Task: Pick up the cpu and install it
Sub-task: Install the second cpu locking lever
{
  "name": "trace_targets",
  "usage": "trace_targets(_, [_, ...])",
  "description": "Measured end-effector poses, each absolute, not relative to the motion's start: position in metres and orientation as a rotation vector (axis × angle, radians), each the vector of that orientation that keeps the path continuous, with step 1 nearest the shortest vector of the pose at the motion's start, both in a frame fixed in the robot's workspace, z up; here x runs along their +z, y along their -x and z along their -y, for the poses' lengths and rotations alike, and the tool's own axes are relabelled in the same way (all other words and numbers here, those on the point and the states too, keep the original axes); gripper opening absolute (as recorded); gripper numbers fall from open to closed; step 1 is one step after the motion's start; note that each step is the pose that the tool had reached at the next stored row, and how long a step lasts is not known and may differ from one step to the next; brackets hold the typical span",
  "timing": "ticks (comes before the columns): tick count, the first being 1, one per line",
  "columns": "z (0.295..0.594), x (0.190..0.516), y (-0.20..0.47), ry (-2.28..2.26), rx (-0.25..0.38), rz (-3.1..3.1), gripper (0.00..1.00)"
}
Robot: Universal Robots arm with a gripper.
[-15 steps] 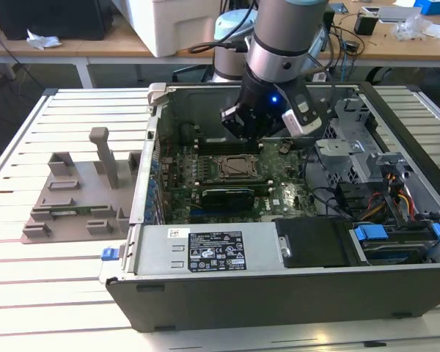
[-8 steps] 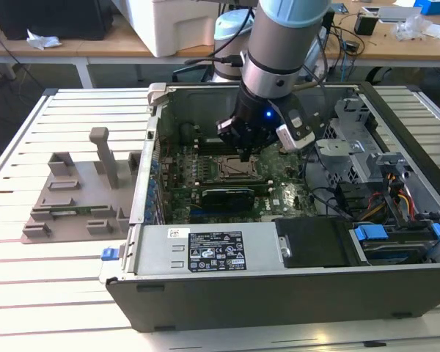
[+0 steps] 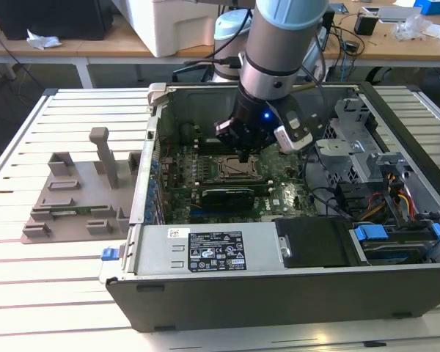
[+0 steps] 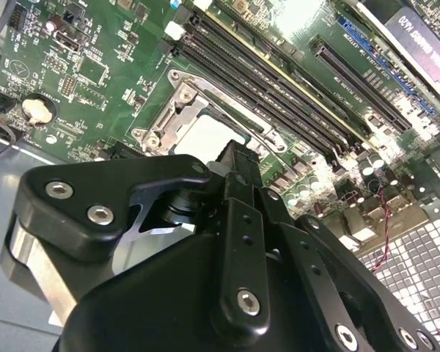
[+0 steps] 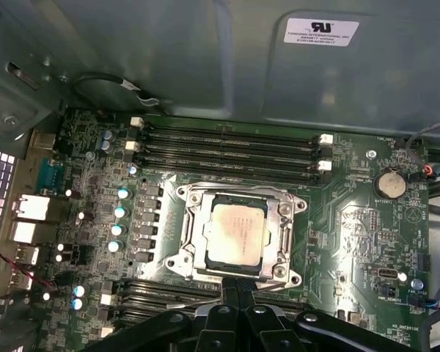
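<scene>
The cpu [image 5: 237,231] is a pale silver square lying flat in the metal-framed socket [image 5: 286,220] on the green motherboard [image 5: 359,227]. In the second wrist view the cpu [image 4: 205,136] shows partly, just beyond the black fingers. My gripper [image 5: 237,284] hangs just beside the socket's edge, fingers pressed together with nothing between them. In the exterior view the gripper [image 3: 243,155] hovers low inside the open computer case, right over the socket [image 3: 238,170].
A grey plastic fixture [image 3: 81,198] with upright posts stands on the slatted table at the exterior view's left. Inside the case are a black expansion card [image 3: 231,196], memory slots [image 5: 227,150], a power supply [image 3: 213,249] and drive bays with cables [image 3: 396,198].
</scene>
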State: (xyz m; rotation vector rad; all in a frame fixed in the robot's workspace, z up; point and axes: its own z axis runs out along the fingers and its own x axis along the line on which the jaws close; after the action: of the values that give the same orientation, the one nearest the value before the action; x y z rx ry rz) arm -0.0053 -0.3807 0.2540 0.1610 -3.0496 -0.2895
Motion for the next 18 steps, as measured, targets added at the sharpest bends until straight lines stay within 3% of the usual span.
trace_targets(18, [0.3807,0.2478,0.0085,-0.161,-0.290,3.050,0.11])
